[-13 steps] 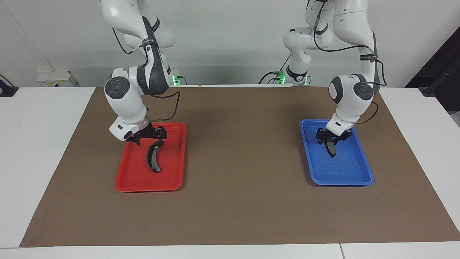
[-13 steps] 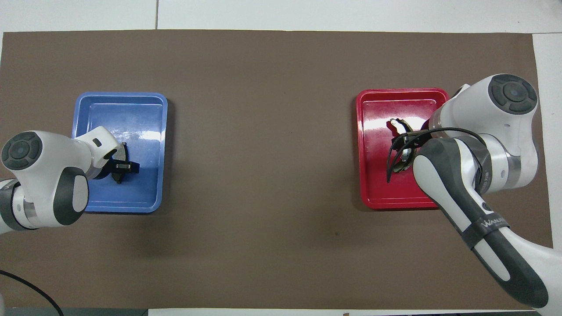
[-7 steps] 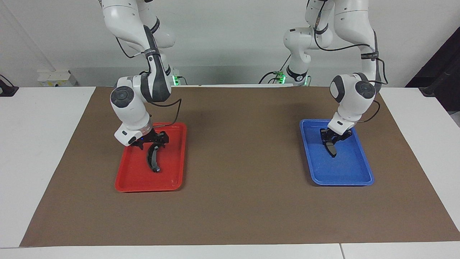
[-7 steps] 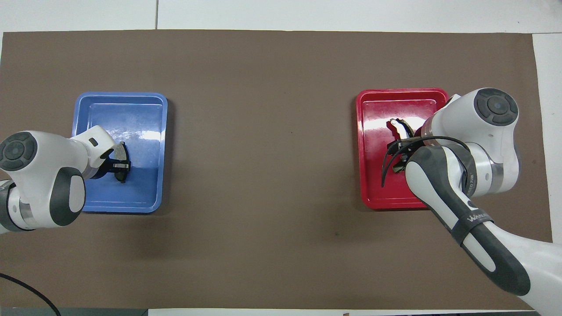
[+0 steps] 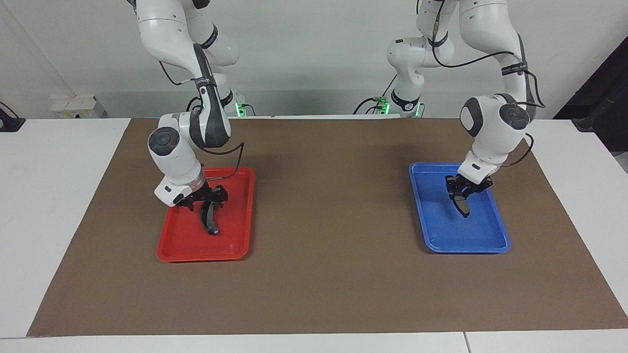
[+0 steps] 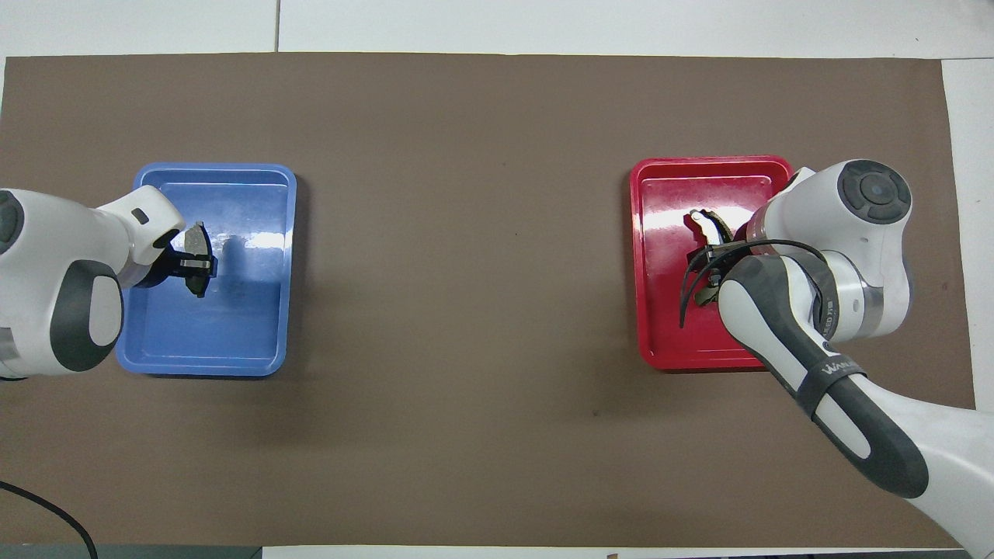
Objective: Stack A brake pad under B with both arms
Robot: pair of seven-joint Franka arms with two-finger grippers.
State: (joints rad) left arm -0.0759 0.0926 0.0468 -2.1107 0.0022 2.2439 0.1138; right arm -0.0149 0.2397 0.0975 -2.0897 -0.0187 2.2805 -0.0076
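- Only the left arm is up a touch from a second ago: the left gripper (image 5: 463, 192) has swung toward the outer rim of the blue tray (image 5: 495, 245) and carries the A brake pad (image 5: 463, 206) with it, and the right gripper has come down open around B.
- Left side now: the fingers are clamped on the top edge of the small half-moon pad, which dangles edge-down over the blue tray. From the overhead view, the pad (image 6: 196, 250) sits at the gripper's tip with the tray floor (image 6: 256, 326) showing past it.
- Right side: the right gripper (image 5: 206, 197) is open around the upper end of the long curved pad in the red tray (image 5: 243, 245). Its lower tip rests on the tray floor.
- From above, the arm (image 6: 784, 326) hides most of B (image 6: 705, 223); only its pale end peeks out.
- So this reads as the pick-up stage, A gripped and lifting out of its tray, B not gripped yet; no stacking yet.
- Next, I'd reckon, A has to go down first, laid flat somewhere on the brown mat (image 5: 333, 206) between the trays, then released.
- B then comes across and is lowered onto it, and that pad needs turning flat so it doesn't slide off.
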